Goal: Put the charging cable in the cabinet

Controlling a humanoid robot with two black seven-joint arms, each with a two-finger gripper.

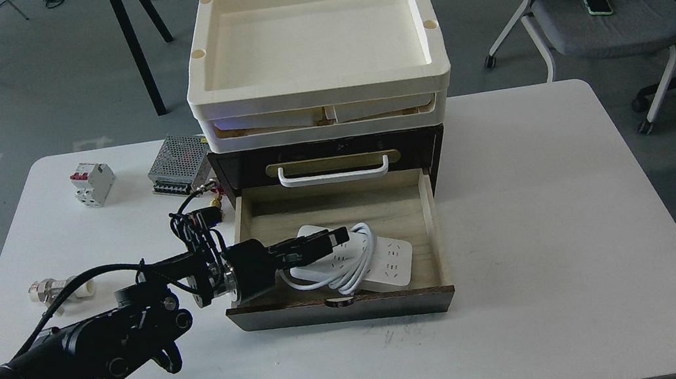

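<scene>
The dark brown cabinet (437, 142) stands mid-table with its lower drawer (341, 308) pulled out, showing pale wood inside. The upper drawer has a white handle (334, 173) on a brass plate. The charging cable (388, 260), a flat white power strip with its cord looped over it, lies low in the front of the open drawer. My left gripper (319, 245) reaches over the drawer's left wall and is open at the strip's left end and cord. My right gripper is out of view.
Stacked cream trays (320, 89) sit on top of the cabinet. A white-and-red circuit breaker (92, 183), a perforated power-supply box (179, 164) and a small metal fitting (54, 289) lie on the table's left side. A chair (604, 13) stands at the back right.
</scene>
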